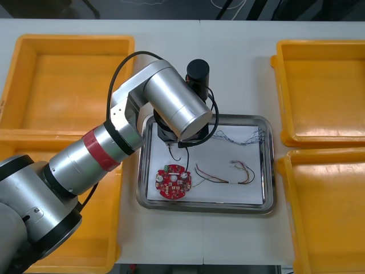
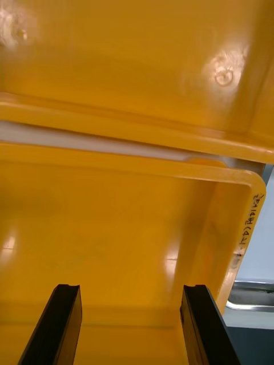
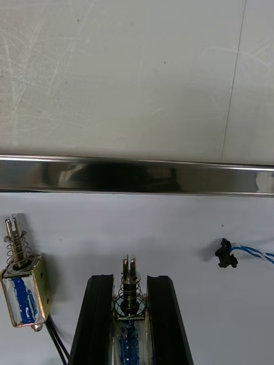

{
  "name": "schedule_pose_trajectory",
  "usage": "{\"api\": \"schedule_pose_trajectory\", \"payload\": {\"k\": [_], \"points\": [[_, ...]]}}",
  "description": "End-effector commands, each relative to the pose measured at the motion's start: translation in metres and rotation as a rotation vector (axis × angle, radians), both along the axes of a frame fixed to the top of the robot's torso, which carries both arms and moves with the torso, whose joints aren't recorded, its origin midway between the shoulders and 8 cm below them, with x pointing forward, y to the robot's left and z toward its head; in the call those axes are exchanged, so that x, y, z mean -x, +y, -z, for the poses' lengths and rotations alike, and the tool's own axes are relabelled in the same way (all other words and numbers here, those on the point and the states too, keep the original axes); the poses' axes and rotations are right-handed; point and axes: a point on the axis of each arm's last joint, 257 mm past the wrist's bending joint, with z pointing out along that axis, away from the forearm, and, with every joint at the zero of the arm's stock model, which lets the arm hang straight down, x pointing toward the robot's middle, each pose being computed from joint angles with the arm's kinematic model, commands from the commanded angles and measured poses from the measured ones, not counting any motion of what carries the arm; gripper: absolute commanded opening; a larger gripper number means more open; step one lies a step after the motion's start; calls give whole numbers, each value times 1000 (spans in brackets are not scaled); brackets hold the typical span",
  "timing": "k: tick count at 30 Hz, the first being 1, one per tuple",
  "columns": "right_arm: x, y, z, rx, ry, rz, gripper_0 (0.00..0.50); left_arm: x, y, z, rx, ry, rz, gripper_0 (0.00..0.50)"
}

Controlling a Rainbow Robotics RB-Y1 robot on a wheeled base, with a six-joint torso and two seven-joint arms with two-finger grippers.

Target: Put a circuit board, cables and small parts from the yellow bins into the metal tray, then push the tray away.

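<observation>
Clamping small metal part (image 3: 130,280) beside tray rim (image 3: 137,175), left jaws; right jaws spread, empty.

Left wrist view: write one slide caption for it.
Left pincer shut on a small metal part inside the metal tray, second small metal part alongside.
</observation>
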Motion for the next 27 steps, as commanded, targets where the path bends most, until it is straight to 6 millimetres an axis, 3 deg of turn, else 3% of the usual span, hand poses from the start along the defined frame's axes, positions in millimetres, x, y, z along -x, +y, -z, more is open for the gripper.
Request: {"api": "schedule_pose_trajectory", "payload": {"k": [1, 2, 4, 10, 17, 27], "points": [[-3, 13, 0, -24, -62, 19, 500, 9, -13, 6, -6, -4, 49, 247], [-3, 15, 0, -26, -66, 19, 500, 9, -13, 7, -6, -3, 48, 296], [-4, 17, 2, -27, -75, 27, 500, 8, -11, 7, -12, -8, 46, 500], [3, 17, 18, -48, -51, 54, 500, 7, -10, 7, -16, -12, 44, 500], [0, 17, 22, -56, -69, 63, 500, 4, -7, 2, -9, -20, 39, 500], [-1, 17, 21, -60, -72, 69, 500, 12, 20, -48, 23, -10, 7, 500]]}}
